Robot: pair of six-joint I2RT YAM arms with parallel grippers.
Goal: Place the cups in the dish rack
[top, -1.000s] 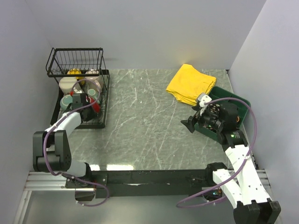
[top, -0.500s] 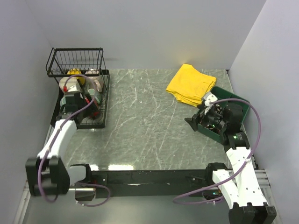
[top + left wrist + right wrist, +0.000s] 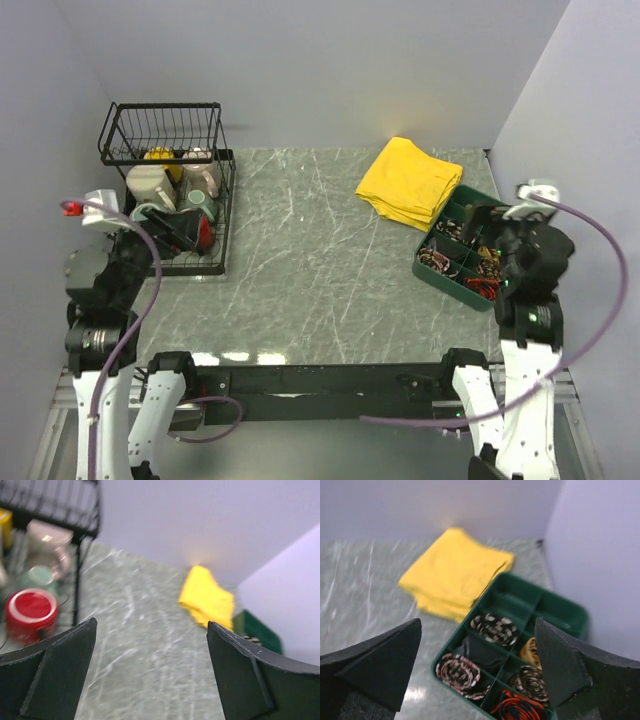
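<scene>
The black wire dish rack (image 3: pixel 160 128) sits at 10 o'clock on the marbled stone-look table (image 3: pixel 320 260), with glossy round ceramic mugs down in its lower tray. From overhead I count six: yellow mug (image 3: pixel 157 155), cream mug (image 3: pixel 145 182), pinkish-beige mug (image 3: pixel 203 172), teal mug (image 3: pixel 197 200), grey-green mug (image 3: pixel 143 212) and red mug (image 3: pixel 203 235). The left wrist cam only catches four of them, and they're blurry.

The left gripper (image 3: pixel 151 630) has its jaws spread wide and empty. Same for the right gripper (image 3: pixel 477 630), pointed at the one green tray (image 3: pixel 570 611) at 3 o'clock. Only its wrist cam shows the coiled cords (image 3: pixel 494 628) clearly. There's one floppy yellow cloth (image 3: pixel 408 180) at 1 o'clock.
</scene>
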